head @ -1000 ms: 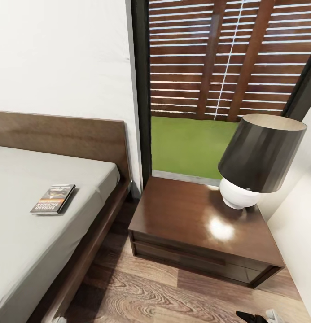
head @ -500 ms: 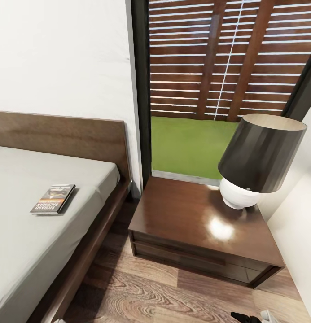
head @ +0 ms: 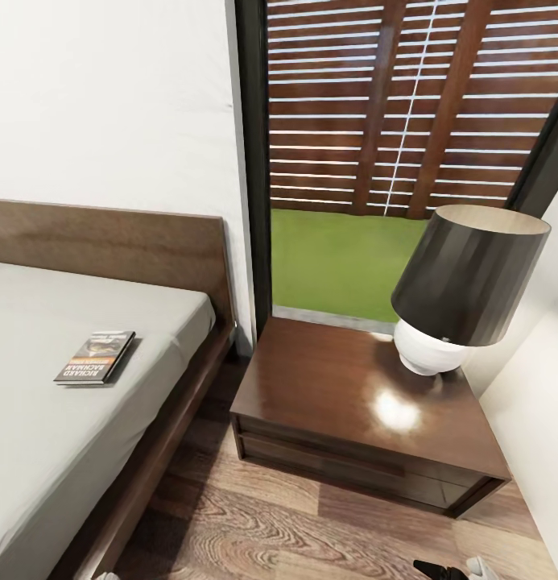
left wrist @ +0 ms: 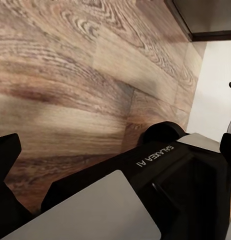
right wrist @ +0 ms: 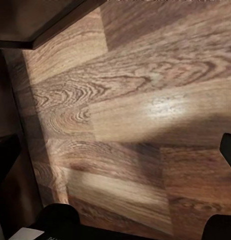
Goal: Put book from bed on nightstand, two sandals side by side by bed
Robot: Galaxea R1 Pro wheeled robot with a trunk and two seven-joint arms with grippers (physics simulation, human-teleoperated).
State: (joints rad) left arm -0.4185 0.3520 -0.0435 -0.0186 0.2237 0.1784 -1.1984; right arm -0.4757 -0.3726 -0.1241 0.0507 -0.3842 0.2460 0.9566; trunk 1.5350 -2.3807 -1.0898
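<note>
Both arms hang low over the wood floor (right wrist: 145, 100), the right hand's (head: 460, 570) tip just showing at the head view's bottom edge; both hands are spread open and empty. The book (head: 95, 357) lies flat near the bed's (head: 61, 451) right edge, below the headboard. The nightstand (head: 343, 403) carries a black-shaded lamp (head: 464, 282) at its far right corner.
</note>
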